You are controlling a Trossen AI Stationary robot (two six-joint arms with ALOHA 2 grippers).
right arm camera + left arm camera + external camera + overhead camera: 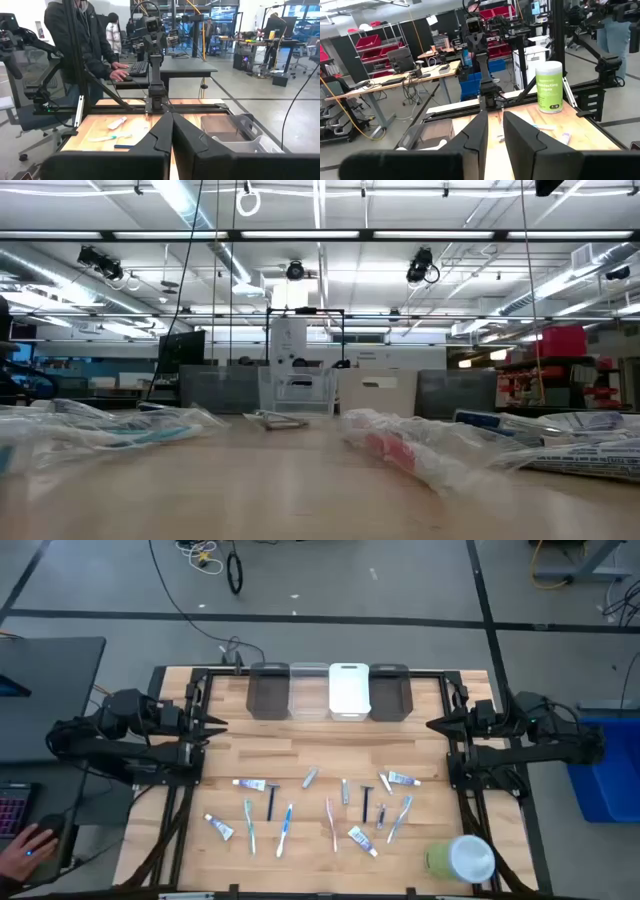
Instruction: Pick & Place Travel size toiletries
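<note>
The travel size toiletries (320, 808) lie scattered flat on the near half of the wooden table: toothbrushes (285, 830), small toothpaste tubes (256, 783), black razors (270, 802) and a small grey tube (310, 777). In the low view they show as clear-wrapped items (400, 448) in the foreground. My left gripper (222, 727) (495, 117) hovers at the table's left edge with a narrow gap between its fingers and nothing in it. At the right edge my right gripper (432, 726) (172, 117) is shut and empty. Both point inward over the table, far from the items.
Four bins stand in a row at the far edge: dark (268, 692), clear (309, 692), white (349, 690), dark (389, 692). A green-and-white round container (462, 857) (549, 86) stands at the near right corner. A person's hand (25, 845) rests on a mouse beyond the left edge.
</note>
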